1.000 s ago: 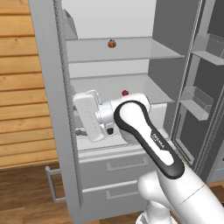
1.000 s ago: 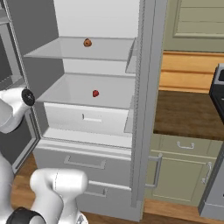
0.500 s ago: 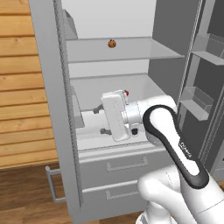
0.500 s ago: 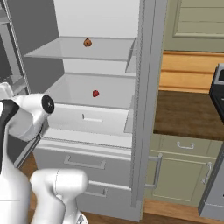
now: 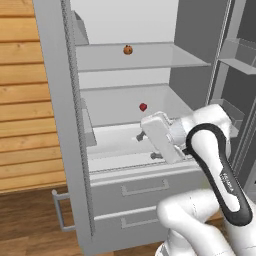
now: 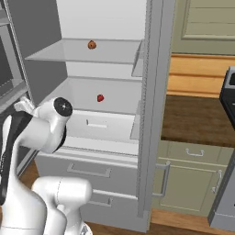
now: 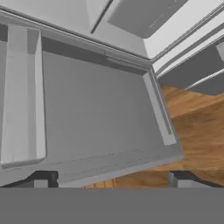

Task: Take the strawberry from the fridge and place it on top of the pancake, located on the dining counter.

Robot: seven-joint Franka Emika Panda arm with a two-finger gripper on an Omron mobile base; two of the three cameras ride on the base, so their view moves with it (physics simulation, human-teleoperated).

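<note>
Left base view, open fridge (image 5: pixel 65 125), strawberry (image 5: pixel 143 107) on middle shelf, fingers (image 7: pixel 109 178) spread, empty

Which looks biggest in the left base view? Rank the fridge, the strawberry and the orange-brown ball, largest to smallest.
1. The fridge, by far the largest.
2 and 3. The strawberry and the orange-brown ball look about alike. The ball sits on the higher shelf, possibly farther from the camera, so I won't rank them.

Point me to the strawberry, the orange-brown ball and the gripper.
strawberry (image 5: pixel 143 107): left base view, middle of the berry.
orange-brown ball (image 5: pixel 128 49): left base view, middle of the ball.
gripper (image 7: pixel 110 178): hand view, midway between the two fingertips.
</note>
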